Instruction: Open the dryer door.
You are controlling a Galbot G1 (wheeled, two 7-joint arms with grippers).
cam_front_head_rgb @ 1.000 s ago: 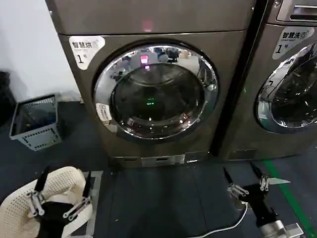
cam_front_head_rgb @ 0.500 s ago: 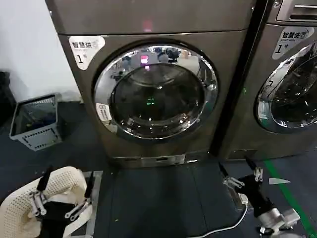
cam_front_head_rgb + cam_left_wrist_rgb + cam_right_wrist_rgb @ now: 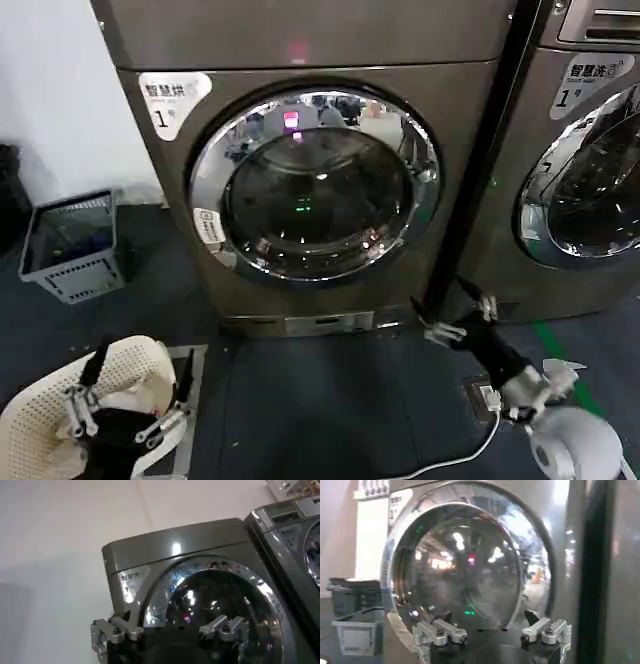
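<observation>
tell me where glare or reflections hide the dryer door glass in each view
Head view: the dryer door has a chrome ring mirroring the room, with small light spots on the dark glass. Left wrist view: bright glare patches on the ring's upper part. Right wrist view: the glass mirrors ceiling lights, so the drum is hard to see.

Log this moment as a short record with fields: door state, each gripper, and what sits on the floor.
door: round chrome-ringed dark-glass dryer door on the bronze-brown machine, shut
right gripper: open, low by the machine's lower right corner, apart from the door
left gripper: open, low over a cream perforated basket
floor: grey slatted crate by the white wall
</observation>
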